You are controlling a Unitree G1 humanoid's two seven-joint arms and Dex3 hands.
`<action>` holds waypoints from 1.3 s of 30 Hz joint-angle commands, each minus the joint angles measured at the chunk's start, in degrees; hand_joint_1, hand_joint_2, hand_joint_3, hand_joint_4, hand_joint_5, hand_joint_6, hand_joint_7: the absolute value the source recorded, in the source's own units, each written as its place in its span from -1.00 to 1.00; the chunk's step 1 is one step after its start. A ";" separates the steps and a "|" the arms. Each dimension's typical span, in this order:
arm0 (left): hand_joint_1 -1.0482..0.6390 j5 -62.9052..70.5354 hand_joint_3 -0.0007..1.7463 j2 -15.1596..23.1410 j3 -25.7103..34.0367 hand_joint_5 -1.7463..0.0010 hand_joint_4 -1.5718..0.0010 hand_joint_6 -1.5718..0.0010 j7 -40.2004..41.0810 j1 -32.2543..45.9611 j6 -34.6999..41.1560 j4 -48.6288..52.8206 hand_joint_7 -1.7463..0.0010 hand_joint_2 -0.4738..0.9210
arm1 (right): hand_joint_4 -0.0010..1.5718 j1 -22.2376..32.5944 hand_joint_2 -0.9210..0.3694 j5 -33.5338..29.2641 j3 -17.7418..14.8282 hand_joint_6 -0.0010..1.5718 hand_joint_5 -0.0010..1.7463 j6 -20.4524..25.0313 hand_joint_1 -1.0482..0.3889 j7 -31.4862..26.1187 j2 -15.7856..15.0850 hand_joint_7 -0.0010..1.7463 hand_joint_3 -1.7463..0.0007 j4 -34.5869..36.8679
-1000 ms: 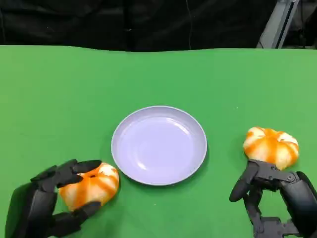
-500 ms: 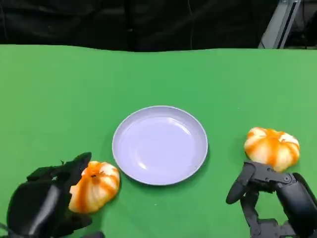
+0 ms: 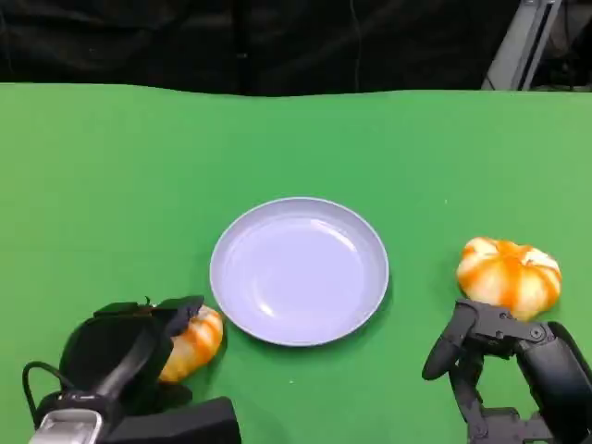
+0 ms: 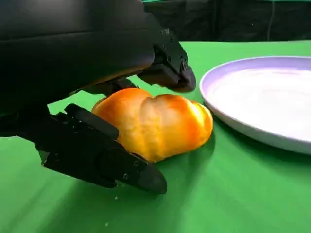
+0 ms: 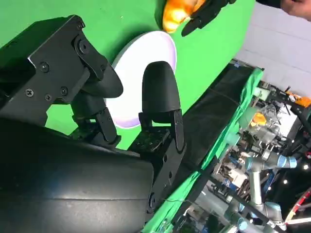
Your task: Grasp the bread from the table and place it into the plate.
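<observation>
An orange-and-white bread roll lies on the green table left of the lilac plate. My left hand covers it from above and is closing on it. In the left wrist view the roll sits on the cloth between the fingers over it and one under its near side, beside the plate rim. A second roll lies right of the plate. My right hand rests just in front of it, fingers apart, holding nothing. The right wrist view shows that hand, the plate and the far roll.
The green cloth's far edge meets a dark backdrop. The right wrist view catches lab clutter and another robot arm beyond the table, and a person's hand at the picture's corner.
My left hand has turned over onto the left roll and is closing around it, hiding most of it in the head view. The right hand, the plate and the right roll have stayed put.
</observation>
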 commanded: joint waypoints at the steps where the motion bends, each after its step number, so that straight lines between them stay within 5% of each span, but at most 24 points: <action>1: 0.12 -5.43 -0.63 0.80 0.72 0.15 0.05 -0.41 3.21 0.23 -3.46 3.99 0.86 0.99 | 0.06 0.35 -0.05 -0.11 -0.28 0.01 0.91 0.09 0.60 -0.22 -0.59 0.54 -0.65 -0.46; 2: 0.14 -6.11 -0.46 0.89 0.82 0.56 -0.14 -0.48 3.24 0.21 -3.27 4.02 0.70 0.93 | 0.06 0.35 -0.06 -0.11 -0.27 0.00 0.92 0.12 0.59 -0.24 -0.57 0.54 -0.64 -0.46; 4: 0.15 -6.35 -0.27 1.46 0.71 0.78 -0.36 -0.31 4.27 -0.01 -3.29 4.13 0.18 0.81 | 0.05 0.27 -0.06 -0.13 -0.25 0.00 0.91 -0.05 0.59 -0.26 -0.59 0.54 -0.63 -0.27; 5: 0.13 -6.39 -0.25 1.71 0.58 -0.06 -0.17 -0.15 4.74 -0.12 -3.34 4.19 -0.18 0.79 | 0.05 0.24 -0.07 -0.10 -0.24 0.00 0.90 -0.13 0.58 -0.25 -0.60 0.54 -0.63 -0.20; 7: 0.08 -5.90 -0.45 2.57 0.54 -0.72 -0.01 -0.06 8.04 -0.57 -4.86 5.10 -0.31 0.85 | 0.05 0.21 -0.07 -0.44 -0.16 0.00 0.90 -0.09 0.58 -0.41 -0.54 0.54 -0.63 -0.21; 8: 0.04 -5.98 -0.69 2.84 0.66 -0.88 -0.01 -0.09 9.68 -0.72 -5.83 5.60 -0.18 0.94 | 0.05 0.19 -0.07 -0.27 -0.12 0.00 0.90 -0.05 0.58 -0.34 -0.48 0.54 -0.63 -0.19; 10: 0.01 -6.27 -0.80 3.29 1.20 -0.97 0.00 -0.14 12.10 -0.79 -6.86 5.61 -0.08 0.98 | 0.06 0.20 -0.07 -0.05 -0.04 0.00 0.90 0.00 0.58 -0.26 -0.39 0.54 -0.63 -0.21; 12: 0.01 -7.30 -0.82 3.38 2.29 -0.99 0.02 0.02 14.38 -0.57 -8.13 4.74 -0.56 0.99 | 0.05 0.26 -0.07 0.07 0.03 0.00 0.90 0.30 0.58 -0.16 -0.35 0.54 -0.64 -0.44; 14: 0.07 -9.39 -0.81 3.10 3.50 -1.00 0.01 0.08 15.50 -0.32 -9.94 3.34 -0.72 1.00 | 0.05 0.19 -0.07 -0.10 0.09 0.00 0.89 0.27 0.58 -0.16 -0.47 0.54 -0.63 -0.47; 17: 0.08 -10.86 -0.14 2.94 4.15 -1.00 -0.02 0.08 15.92 -0.01 -11.84 1.14 -0.78 0.55 | 0.06 0.18 -0.07 -0.15 0.20 0.00 0.89 0.43 0.58 -0.02 -0.63 0.54 -0.64 -0.67; 22: 0.09 -11.00 0.40 2.25 3.81 -1.00 -0.07 0.02 17.26 -0.27 -15.21 -3.15 -0.75 0.24 | 0.07 0.25 -0.06 0.04 0.38 0.01 0.90 0.47 0.58 0.06 -0.62 0.53 -0.64 -0.88; 32: 0.07 -7.81 0.63 -0.07 -0.41 -1.00 -0.10 -0.02 16.86 -8.08 -17.02 -1.19 -0.70 0.15 | 0.06 1.22 -0.08 0.04 1.08 0.00 0.98 1.56 0.57 0.25 -0.27 0.54 -0.62 -2.29; 39: 0.08 -5.90 0.53 -3.43 -4.26 -1.00 -0.12 0.00 17.71 -16.77 -16.57 7.12 -0.75 0.15 | 0.03 1.85 -0.09 -0.24 1.40 -0.01 0.96 2.01 0.58 0.43 -0.51 0.55 -0.62 -3.20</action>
